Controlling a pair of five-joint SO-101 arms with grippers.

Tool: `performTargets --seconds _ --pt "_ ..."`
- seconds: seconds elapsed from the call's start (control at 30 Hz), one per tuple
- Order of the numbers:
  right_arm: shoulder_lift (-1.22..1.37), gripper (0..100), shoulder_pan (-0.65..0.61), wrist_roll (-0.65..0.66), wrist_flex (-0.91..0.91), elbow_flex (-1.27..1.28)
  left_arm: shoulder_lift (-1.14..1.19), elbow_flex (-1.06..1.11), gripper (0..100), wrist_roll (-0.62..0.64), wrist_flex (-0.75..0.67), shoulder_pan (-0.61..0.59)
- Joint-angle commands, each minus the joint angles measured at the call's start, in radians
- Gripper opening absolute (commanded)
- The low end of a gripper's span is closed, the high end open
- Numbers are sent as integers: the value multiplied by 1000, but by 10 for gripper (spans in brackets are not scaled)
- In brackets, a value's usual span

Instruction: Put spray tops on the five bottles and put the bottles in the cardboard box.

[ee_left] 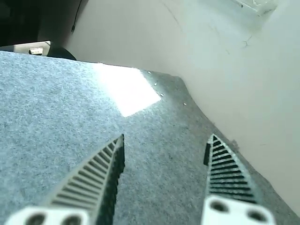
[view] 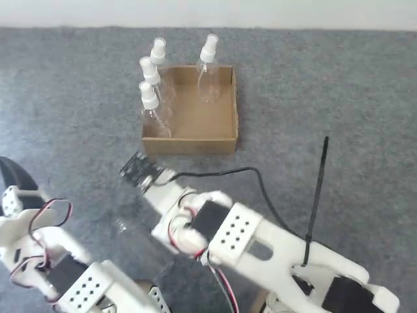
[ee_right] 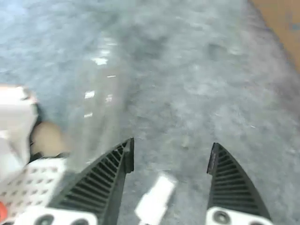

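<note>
Right wrist view: your right gripper [ee_right: 172,144] is partly open, spray top [ee_right: 154,202] lying between the jaws, clear bottle [ee_right: 98,103] just beside one.

The clear bottle [ee_right: 96,98] and white spray top [ee_right: 154,202] are showing blurred; the cardboard box [ee_right: 281,18] is being cut off by the right wrist view's edge.

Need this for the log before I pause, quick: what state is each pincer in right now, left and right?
Left pincer: open, holding nothing.
Right pincer: open, nothing gripped.
</note>
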Motion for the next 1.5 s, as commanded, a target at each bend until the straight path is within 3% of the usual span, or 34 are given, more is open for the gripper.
performTargets --seconds 0.0,0.2,0.5,0.8,1.2,1.4,1.47 --pt "-44 217 -62 2 -53 5 -12 -13 257 17 -32 -3" --pt "-38 217 -137 -89 -220 80 -12 -13 257 17 -32 -5" --pt "-38 217 -168 -87 -421 195 -12 -15 257 18 -32 -31" --pt "96 219 -162 -86 -489 195 -12 -15 257 18 -32 -31" --pt "291 213 -33 -74 -487 91 -12 -15 257 18 -32 -31" --pt "289 56 -4 21 -489 86 -12 -15 257 18 -32 -31" --pt "289 46 5 43 -489 86 -12 -15 257 18 -32 -31"
